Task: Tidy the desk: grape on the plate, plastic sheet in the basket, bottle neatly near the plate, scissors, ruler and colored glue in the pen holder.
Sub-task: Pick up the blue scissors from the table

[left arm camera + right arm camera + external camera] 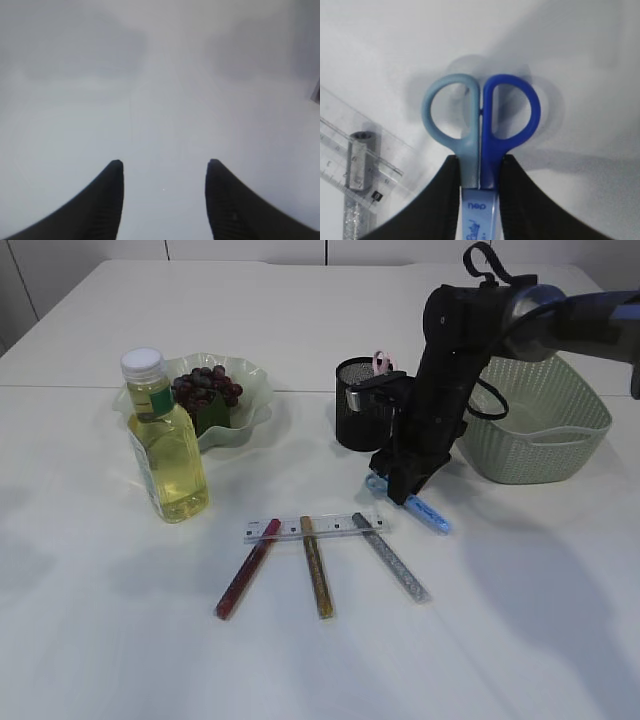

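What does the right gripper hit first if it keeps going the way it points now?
Probably the table. The right gripper, shut on the scissors, points steeply down, so the scissors' handles would likely touch first. The ruler lies off to one side. Depth unclear.

ext cam slanted down, wrist cams close

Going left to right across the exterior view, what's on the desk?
bottle → plate of grapes → pen holder → scissors in the right gripper → basket
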You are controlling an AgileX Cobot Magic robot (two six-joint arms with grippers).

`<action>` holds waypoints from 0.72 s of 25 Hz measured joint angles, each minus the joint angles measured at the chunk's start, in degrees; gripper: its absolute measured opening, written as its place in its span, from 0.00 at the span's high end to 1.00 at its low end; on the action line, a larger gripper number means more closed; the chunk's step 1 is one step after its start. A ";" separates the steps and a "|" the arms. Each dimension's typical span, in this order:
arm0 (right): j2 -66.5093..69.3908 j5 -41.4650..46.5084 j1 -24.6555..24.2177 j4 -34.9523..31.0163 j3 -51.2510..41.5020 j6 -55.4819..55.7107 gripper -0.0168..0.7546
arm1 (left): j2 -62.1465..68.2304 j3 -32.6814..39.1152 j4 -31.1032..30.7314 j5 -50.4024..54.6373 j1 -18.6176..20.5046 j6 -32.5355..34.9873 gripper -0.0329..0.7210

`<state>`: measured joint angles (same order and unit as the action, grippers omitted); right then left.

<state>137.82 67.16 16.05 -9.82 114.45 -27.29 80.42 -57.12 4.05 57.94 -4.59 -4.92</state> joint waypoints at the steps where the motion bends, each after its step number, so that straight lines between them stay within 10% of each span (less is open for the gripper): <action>1: -0.25 0.23 0.00 0.00 0.00 0.00 0.72 | 0.00 0.00 0.00 0.00 0.00 0.00 0.45; 18: -5.38 2.32 0.00 -1.47 0.00 -0.26 0.72 | 0.00 0.00 -0.09 0.00 0.00 0.00 0.45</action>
<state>132.45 69.49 16.05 -11.30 114.45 -27.55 80.42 -57.12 3.96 57.94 -4.59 -4.92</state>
